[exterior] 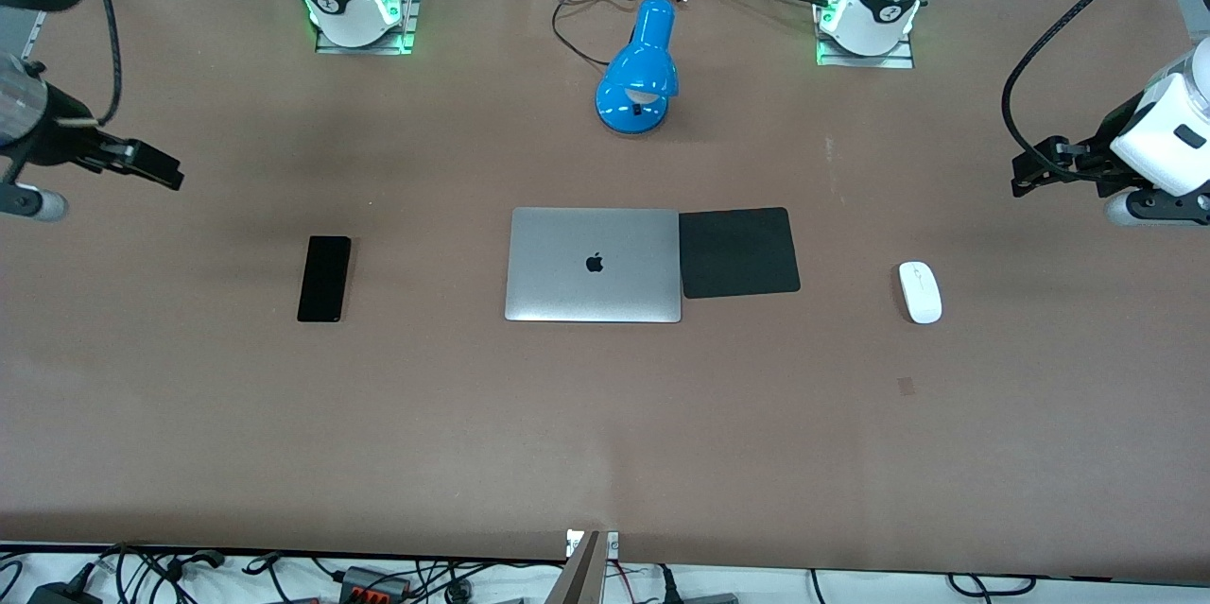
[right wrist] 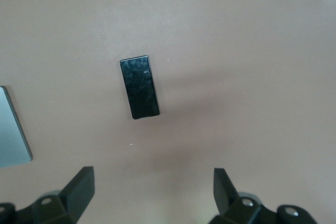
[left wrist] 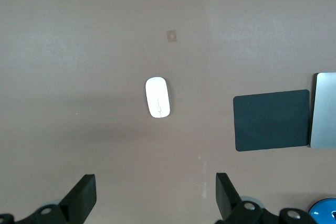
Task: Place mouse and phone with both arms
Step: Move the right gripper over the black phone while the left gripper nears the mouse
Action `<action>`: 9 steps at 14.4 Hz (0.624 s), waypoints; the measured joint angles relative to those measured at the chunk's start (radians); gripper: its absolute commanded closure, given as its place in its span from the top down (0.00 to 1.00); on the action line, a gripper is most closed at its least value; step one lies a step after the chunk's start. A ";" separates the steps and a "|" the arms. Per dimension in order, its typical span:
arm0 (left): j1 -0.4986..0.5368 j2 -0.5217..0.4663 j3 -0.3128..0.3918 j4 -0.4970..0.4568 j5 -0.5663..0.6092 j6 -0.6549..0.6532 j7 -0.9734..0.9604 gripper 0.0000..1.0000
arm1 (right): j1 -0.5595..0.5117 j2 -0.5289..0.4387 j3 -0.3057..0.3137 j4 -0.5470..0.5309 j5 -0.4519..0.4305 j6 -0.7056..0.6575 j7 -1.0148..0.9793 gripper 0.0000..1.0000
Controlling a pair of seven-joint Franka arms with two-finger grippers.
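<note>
The white mouse [exterior: 920,292] lies on the brown table toward the left arm's end; it also shows in the left wrist view [left wrist: 157,97]. The black phone [exterior: 324,279] lies flat toward the right arm's end, and shows in the right wrist view [right wrist: 139,86]. My left gripper [exterior: 1033,171] is open and empty, high over the table's end, apart from the mouse; its fingertips [left wrist: 85,191] frame bare table. My right gripper [exterior: 151,163] is open and empty, high over the other end, apart from the phone.
A closed silver laptop [exterior: 594,265] lies mid-table with a black squarish mat [exterior: 738,251] beside it toward the mouse. A blue desk lamp [exterior: 639,68] with its cable lies nearer the arm bases.
</note>
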 measured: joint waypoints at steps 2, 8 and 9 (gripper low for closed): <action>0.001 0.005 0.000 -0.005 0.000 -0.010 0.000 1.00 | 0.000 0.022 0.000 0.000 0.000 0.002 0.000 1.00; 0.024 0.091 0.006 0.000 0.000 -0.091 0.001 1.00 | 0.006 0.130 0.007 -0.013 0.003 -0.003 -0.017 1.00; 0.025 0.093 0.006 0.002 0.000 -0.103 0.001 1.00 | 0.012 0.181 0.009 -0.017 0.019 0.017 -0.017 1.00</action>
